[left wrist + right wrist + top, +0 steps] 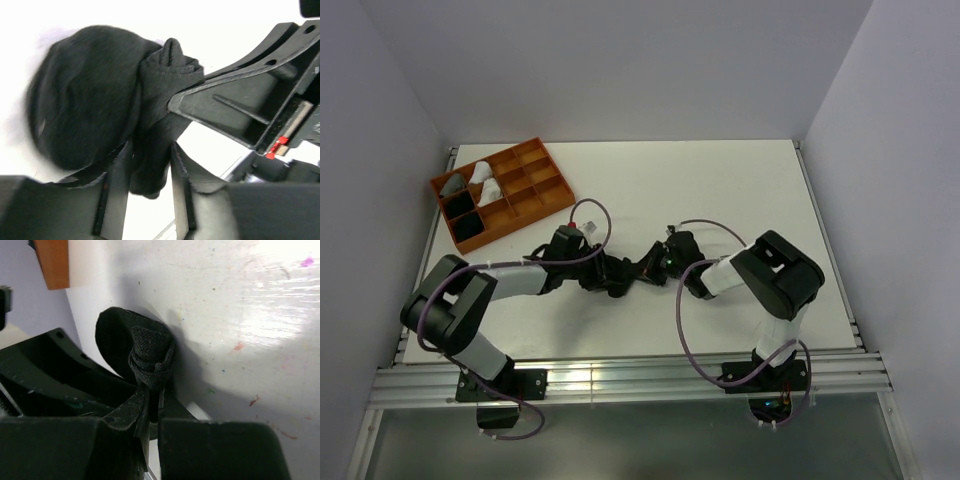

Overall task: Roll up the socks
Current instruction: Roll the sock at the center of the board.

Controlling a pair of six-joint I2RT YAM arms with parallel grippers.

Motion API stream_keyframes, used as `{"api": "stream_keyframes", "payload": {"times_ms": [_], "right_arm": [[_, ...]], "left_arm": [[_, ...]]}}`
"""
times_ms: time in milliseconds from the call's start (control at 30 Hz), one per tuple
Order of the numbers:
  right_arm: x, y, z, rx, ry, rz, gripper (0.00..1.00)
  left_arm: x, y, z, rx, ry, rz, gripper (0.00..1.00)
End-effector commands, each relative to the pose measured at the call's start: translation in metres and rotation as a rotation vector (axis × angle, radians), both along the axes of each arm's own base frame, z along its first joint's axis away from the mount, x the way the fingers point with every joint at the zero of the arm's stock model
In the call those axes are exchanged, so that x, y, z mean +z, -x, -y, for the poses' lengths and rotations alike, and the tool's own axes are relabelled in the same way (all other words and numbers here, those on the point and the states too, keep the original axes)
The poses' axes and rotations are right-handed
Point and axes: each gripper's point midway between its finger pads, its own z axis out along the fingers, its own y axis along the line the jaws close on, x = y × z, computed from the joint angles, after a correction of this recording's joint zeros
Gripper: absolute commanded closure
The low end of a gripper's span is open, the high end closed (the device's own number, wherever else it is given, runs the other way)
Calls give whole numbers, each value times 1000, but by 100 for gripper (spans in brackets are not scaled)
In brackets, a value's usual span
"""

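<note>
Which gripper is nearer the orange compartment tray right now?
Left. The left gripper sits at table centre, toward the near right of the orange compartment tray; the right gripper faces it from farther right, both meeting at the black sock.

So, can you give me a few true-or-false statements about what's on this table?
1. The sock between the two arms is white. False: it is black.
2. The right gripper is shut on the sock's fabric. True.
3. The orange tray sits at the table's far left corner. True.
4. The orange tray holds nothing. False: rolled socks lie in some of its compartments.
</note>
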Motion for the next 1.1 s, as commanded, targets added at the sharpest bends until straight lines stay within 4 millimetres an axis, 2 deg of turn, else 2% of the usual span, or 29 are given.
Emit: {"api": "stream_keyframes", "payload": {"times_ms": [0, 33, 67, 100, 133, 233, 300, 333, 400, 467, 500, 567, 600, 633, 700, 767, 800, 933, 1000, 1067], "right_arm": [[-5, 2, 12, 8, 149, -2, 100], [-4, 1, 15, -3, 189, -21, 100], [-4, 2, 17, -5, 210, -28, 100], [-3, 4, 16, 4, 230, -31, 100], [-1, 3, 17, 3, 261, -48, 100], [5, 5, 15, 24, 324, -69, 100], [11, 1, 12, 27, 350, -66, 100], [7, 6, 14, 39, 377, -91, 100], [10, 4, 10, 49, 390, -94, 100], [6, 7, 11, 60, 402, -118, 100], [6, 7, 10, 64, 401, -125, 100], [5, 9, 9, 74, 397, -134, 100], [4, 11, 8, 81, 393, -140, 100], [4, 12, 8, 84, 394, -143, 100], [5, 11, 7, 87, 391, -140, 100], [4, 12, 8, 91, 400, -143, 100], [5, 11, 7, 94, 399, -141, 100], [6, 11, 6, 99, 396, -143, 100], [6, 12, 5, 105, 394, -146, 100], [5, 13, 5, 108, 391, -151, 100]], "left_arm": [[-3, -3, -27, 56, -170, 103, 59], [11, -2, -24, 43, -179, 166, 57], [14, -8, -32, 86, -241, 219, 56], [29, -11, -33, 108, -254, 287, 56], [37, -4, -25, 75, -279, 345, 54], [60, 0, -26, 112, -415, 521, 52], [71, 7, -23, 119, -479, 608, 51], [78, 8, -20, 105, -498, 647, 50], [81, 19, -7, 59, -525, 703, 50], [87, 18, -3, 70, -579, 768, 49], [80, 25, 6, 34, -605, 787, 48], [83, 23, 9, 49, -659, 836, 48], [72, 28, 15, 19, -699, 848, 47], [76, 25, 16, 34, -729, 875, 47], [65, 28, 23, 9, -781, 898, 46], [65, 28, 33, -2, -788, 924, 46], [57, 29, 36, -21, -809, 924, 46], [44, 29, 49, -55, -845, 930, 46], [30, 29, 49, -83, -886, 917, 46], [24, 28, 52, -78, -898, 907, 46]]}}
